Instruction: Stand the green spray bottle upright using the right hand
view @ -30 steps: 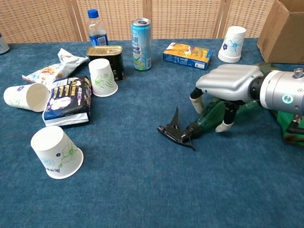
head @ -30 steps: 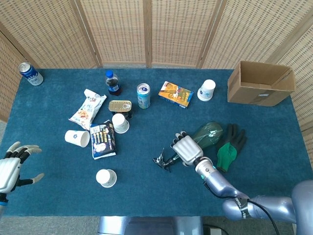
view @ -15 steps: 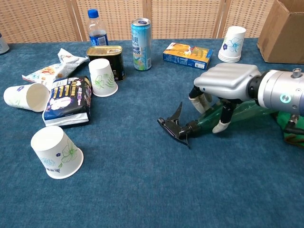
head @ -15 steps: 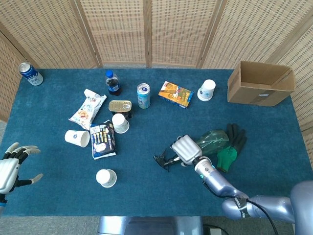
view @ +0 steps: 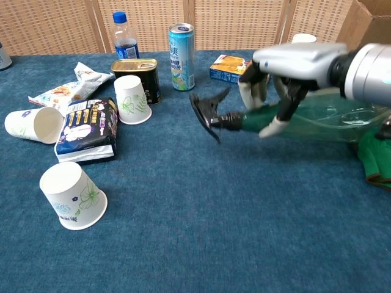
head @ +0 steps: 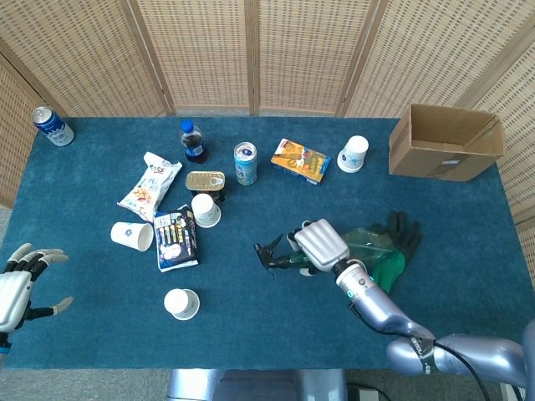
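Right robot hand (view: 287, 67) grips green spray bottle (view: 305, 119) neck.

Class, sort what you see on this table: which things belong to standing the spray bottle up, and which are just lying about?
Belongs to the job:
spray bottle
right hand

Lying about:
paper cups
snack bags
tin
can
cola bottle
yellow box
cardboard box
gloves
left hand

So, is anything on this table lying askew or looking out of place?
Yes. The green spray bottle is held sideways by the right hand, nozzle end raised. One white paper cup lies tipped, left of the dark snack bag.
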Available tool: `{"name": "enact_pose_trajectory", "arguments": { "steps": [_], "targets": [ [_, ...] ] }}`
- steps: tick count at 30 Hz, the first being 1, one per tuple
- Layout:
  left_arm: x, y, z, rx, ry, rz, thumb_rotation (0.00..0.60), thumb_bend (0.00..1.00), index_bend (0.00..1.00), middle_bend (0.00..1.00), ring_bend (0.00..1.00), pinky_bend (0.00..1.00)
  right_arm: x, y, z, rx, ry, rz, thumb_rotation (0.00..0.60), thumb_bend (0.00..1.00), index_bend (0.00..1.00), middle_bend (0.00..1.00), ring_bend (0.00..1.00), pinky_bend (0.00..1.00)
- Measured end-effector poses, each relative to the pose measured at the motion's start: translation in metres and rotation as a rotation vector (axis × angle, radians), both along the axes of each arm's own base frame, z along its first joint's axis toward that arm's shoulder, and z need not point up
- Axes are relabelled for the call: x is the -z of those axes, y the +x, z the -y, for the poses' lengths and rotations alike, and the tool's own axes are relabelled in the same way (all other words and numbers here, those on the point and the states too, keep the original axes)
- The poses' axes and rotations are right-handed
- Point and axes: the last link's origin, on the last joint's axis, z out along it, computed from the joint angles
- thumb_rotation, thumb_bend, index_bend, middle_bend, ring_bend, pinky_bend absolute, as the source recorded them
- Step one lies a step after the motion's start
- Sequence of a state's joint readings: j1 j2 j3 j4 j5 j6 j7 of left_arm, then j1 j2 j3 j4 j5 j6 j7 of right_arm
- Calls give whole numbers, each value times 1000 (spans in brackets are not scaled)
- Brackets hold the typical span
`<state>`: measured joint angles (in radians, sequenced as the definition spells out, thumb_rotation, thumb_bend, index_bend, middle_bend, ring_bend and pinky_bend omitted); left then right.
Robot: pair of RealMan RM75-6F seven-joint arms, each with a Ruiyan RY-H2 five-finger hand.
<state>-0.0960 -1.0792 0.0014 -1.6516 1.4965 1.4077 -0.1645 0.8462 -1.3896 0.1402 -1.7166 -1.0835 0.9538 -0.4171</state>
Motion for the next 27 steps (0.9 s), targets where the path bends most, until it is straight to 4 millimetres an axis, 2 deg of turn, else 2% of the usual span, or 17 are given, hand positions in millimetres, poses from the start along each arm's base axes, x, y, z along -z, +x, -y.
{"name": "enact_pose_trajectory", "arguments": {
  "steps": [6, 12, 19, 27],
  "targets": [
    [0, 1, 1, 0, 0, 2, 596, 184, 283, 267, 214, 29, -36, 13, 9, 118, 10, 266, 600, 151, 606, 540, 424, 557],
    [0, 1, 1, -2, -2, 0, 598, 183, 283, 267, 214, 29, -64, 13, 17, 257, 46, 508, 600, 151, 603, 539, 424, 557],
    [-1, 5, 0, 8, 0, -8, 596, 183, 283, 267, 213, 26, -78, 7, 24, 413, 128, 756, 600, 150, 604, 539, 424, 557],
    [-2, 7, -1, 11, -3, -22, 596, 182, 283, 267, 214, 25, -81, -1, 32, 498, 190, 984, 600, 154, 605, 539, 424, 557]
  ]
}}
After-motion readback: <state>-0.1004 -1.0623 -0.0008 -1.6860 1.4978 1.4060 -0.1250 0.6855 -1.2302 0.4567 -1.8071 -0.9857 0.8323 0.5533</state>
